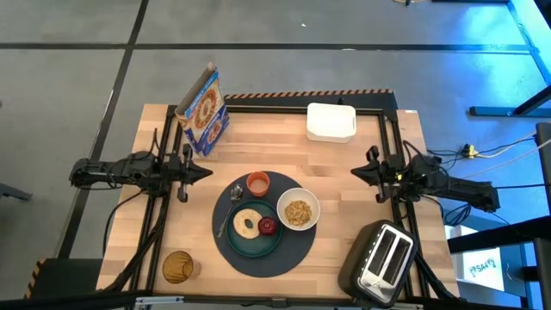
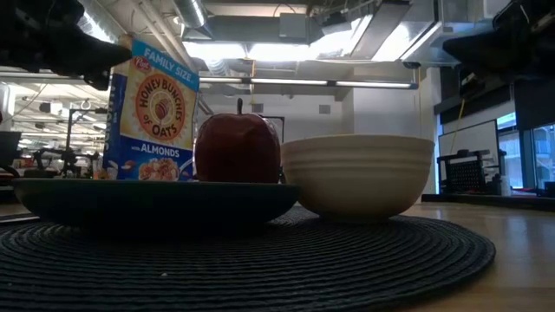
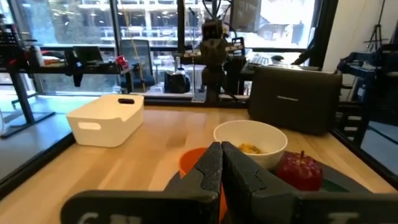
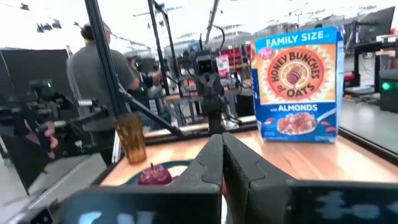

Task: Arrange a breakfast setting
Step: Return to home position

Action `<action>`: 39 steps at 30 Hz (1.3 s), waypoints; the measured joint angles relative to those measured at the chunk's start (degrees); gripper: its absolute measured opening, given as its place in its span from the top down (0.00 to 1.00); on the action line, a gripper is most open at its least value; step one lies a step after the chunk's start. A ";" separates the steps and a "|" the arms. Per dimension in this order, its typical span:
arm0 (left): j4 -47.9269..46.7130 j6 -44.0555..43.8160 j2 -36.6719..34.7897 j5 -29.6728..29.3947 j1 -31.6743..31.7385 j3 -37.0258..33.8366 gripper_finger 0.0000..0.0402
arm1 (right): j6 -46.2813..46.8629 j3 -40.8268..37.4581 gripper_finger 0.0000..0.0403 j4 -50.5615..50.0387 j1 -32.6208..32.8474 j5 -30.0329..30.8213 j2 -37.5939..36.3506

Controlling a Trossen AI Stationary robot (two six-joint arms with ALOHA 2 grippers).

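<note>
Risk is sitting low. Both arms are hanging at the table's sides, well apart from the setting, the left gripper (image 1: 198,170) and right gripper (image 1: 360,170) each pressing its fingers together on nothing. A stray inward sweep could be tipping the cup or rolling the apple.

Items are counting as follows:
- one large round dark blue-grey woven placemat (image 1: 258,263), lying front-centre
- one teal plate (image 1: 250,249) on the placemat
- one white ceramic bowl (image 1: 314,207), just beside the plate
- one bagel (image 1: 246,225) on the plate
- one small orange cup (image 1: 258,182), behind the plate
- one small red apple (image 1: 268,226), beside the bagel
- one metal spoon (image 1: 225,222), left of the plate
</note>
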 joint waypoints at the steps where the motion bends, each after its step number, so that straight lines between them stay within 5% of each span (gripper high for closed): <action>1: 0.04 -0.01 0.00 0.15 0.02 0.00 1.00 | 0.31 -1.08 1.00 1.93 0.00 -0.01 -0.04; 10: 9.48 -4.35 0.02 3.97 0.00 -8.15 1.00 | 2.01 -2.83 1.00 2.66 0.03 -4.54 0.64; 39: 10.10 -0.50 0.02 3.34 0.02 -8.17 1.00 | -0.99 -2.83 1.00 -1.55 0.02 -3.49 0.71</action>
